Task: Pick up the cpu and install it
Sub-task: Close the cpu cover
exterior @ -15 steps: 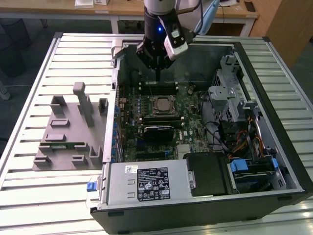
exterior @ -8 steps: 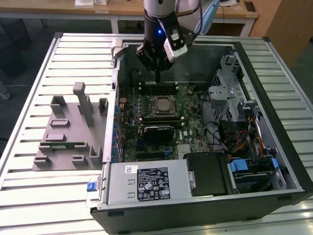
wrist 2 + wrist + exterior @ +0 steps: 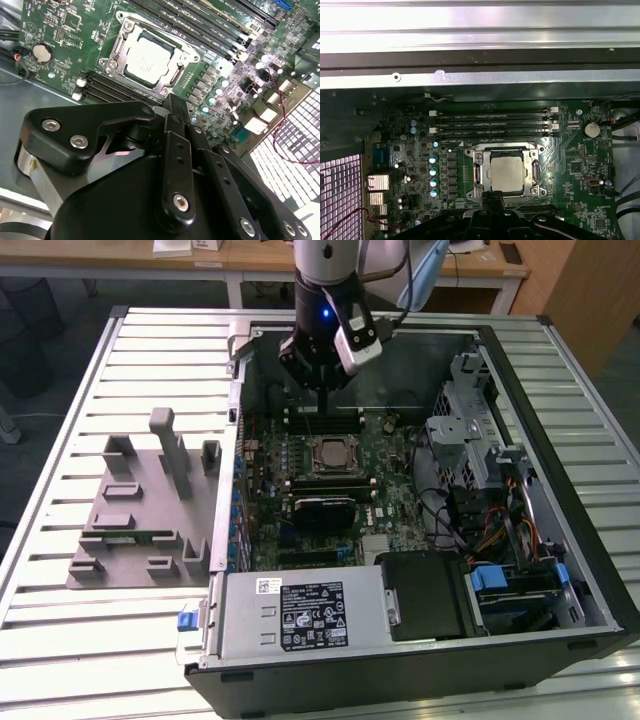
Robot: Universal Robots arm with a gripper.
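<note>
The cpu [image 3: 330, 455], a pale silver square chip, lies flat in its metal-framed socket on the green motherboard inside the open computer case. In both wrist views the cpu [image 3: 149, 57] [image 3: 506, 171] sits squarely within the frame, apart from the fingers. My gripper [image 3: 322, 408] hangs above the memory slots just behind the socket, a short way above the board. Its black fingers [image 3: 172, 105] are shut together with nothing between them, and their tip [image 3: 492, 196] points near the socket's edge.
Memory slots [image 3: 325, 422] run beside the socket and a black rectangular block [image 3: 320, 510] lies on its other side. A silver power supply [image 3: 300, 615] and a drive cage [image 3: 470, 430] crowd the case. A grey fixture [image 3: 140, 510] stands on the slatted table at the exterior view's left.
</note>
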